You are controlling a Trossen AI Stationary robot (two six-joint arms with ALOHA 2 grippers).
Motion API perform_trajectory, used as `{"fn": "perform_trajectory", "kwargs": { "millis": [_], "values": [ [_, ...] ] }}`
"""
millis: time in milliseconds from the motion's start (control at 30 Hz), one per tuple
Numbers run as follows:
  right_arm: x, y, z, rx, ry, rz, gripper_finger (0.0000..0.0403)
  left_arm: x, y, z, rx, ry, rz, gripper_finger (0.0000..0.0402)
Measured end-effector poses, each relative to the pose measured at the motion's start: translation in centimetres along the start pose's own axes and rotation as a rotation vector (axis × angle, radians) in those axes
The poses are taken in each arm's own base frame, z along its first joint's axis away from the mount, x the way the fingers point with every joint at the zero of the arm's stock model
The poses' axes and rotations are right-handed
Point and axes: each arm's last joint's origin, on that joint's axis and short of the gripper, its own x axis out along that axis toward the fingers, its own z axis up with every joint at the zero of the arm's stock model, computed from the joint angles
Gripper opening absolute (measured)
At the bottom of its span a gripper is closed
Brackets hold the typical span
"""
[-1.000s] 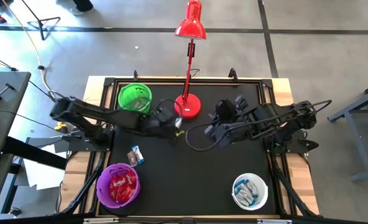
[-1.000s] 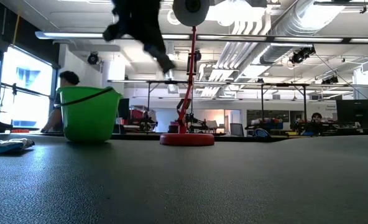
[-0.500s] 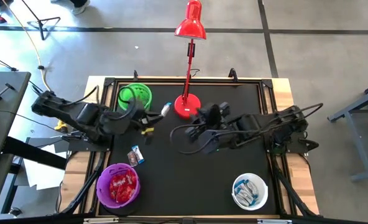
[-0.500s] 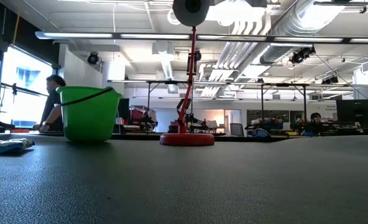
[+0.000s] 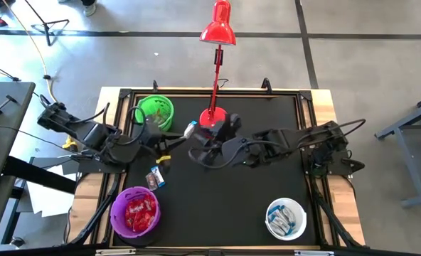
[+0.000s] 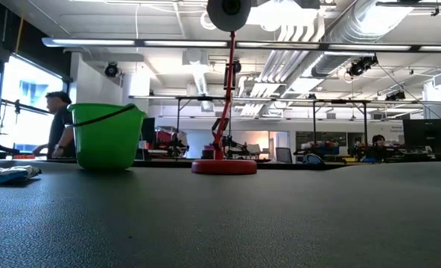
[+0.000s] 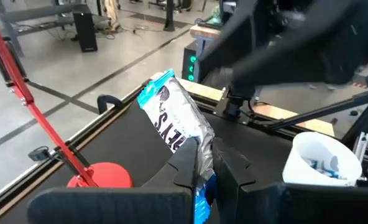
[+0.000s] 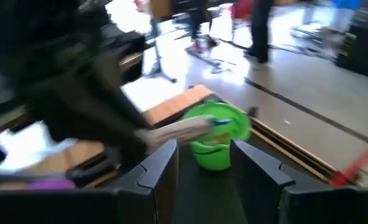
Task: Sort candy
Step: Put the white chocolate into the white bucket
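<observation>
Currently a blue-and-white wrapped candy is held clamped in the left gripper above the black table btwn green bowl & red lamp base, right gripper w/ jaws apart close by, so a handover is judged underway; next, right jaws to be closed on wrapper, then carried to white bowl.

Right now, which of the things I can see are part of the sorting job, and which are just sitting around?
Part of the job:
- blue-and-white candy pinched in the left claw
- loose candy on the mat
- green bowl
- purple bowl of red candy
- white bowl
- right claw, open

Just sitting around:
- red lamp
</observation>
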Motion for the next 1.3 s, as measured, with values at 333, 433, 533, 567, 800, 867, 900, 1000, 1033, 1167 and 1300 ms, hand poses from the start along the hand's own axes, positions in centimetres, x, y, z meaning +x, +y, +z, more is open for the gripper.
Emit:
{"fn": "perform_trajectory", "kwargs": {
  "millis": [333,433,533,567,800,867,900,1000,1033,1167,1300],
  "values": [
    [1.6,0.0,1.1,-0.07,-0.012,0.17,0.0142,-1.7,-1.2,-0.4,0.026,-0.063,0.059,0.0014],
    [2.0,-0.3,1.2,-0.065,0.003,0.227,0.0142,-2.4,-1.4,-0.5,0.031,-0.1,0.111,0.0014],
    [2.7,-0.4,1.6,-0.065,-0.008,0.278,0.0142,-3.1,-1.7,-0.6,0.038,-0.14,0.173,0.0014],
    [2.9,-0.4,1.8,-0.066,-0.018,0.304,0.0142,-3.4,-1.8,-0.6,0.041,-0.152,0.19,0.0014],
    [4.0,-1.3,3.7,-0.085,-0.127,0.454,0.0142,-4.7,-2.5,-1.1,0.141,-0.226,0.346,0.0014],
    [4.9,-1.8,3.9,-0.068,-0.131,0.456,0.0142,-4.9,-2.5,-1.2,0.154,-0.236,0.368,0.0014],
    [5.5,-2.0,3.7,-0.069,-0.117,0.448,0.0142,-5.0,-2.6,-1.2,0.16,-0.237,0.37,0.0014],
    [7.8,-2.4,3.1,-0.04,-0.09,0.464,0.0142,-4.9,-2.6,-1.6,0.185,-0.235,0.377,0.0014],
    [8.5,-2.4,3.0,-0.023,-0.094,0.485,0.0142,-4.9,-2.6,-1.7,0.191,-0.237,0.385,0.0014],
    [10.0,-2.9,3.6,0.049,-0.142,0.608,0.0142,-4.9,-2.6,-1.8,0.198,-0.239,0.395,0.0014],
    [10.4,-3.4,4.0,0.063,-0.159,0.617,0.0142,-4.9,-2.5,-1.8,0.197,-0.246,0.412,0.0014]
  ]
}}
